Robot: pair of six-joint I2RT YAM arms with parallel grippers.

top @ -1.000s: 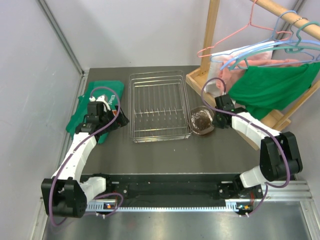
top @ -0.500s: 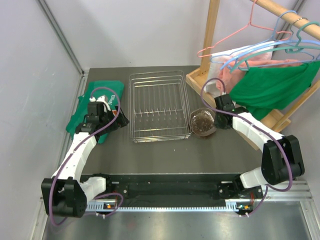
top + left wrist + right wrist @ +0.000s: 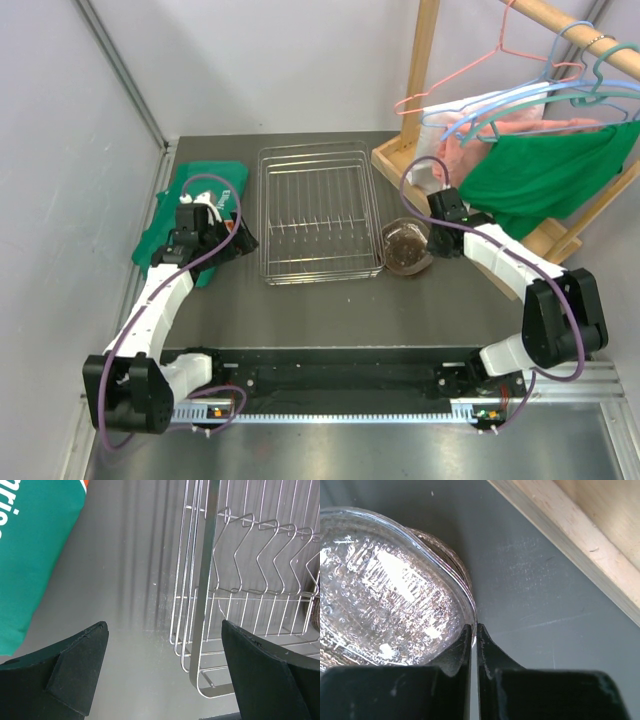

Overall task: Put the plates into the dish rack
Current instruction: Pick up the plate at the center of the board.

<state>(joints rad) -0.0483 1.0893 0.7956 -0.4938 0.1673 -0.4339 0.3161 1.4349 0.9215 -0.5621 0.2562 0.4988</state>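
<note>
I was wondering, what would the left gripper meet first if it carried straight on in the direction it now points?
Probably the dish rack: its wire rim lies just ahead of the open left gripper. Depth is unclear, so if it tilts downward it might touch the table first.

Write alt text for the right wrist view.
The right gripper pinches the rim of a clear, textured glass plate, which lies over a second plate. Grey table beyond; a wooden beam crosses the upper right corner.
</note>
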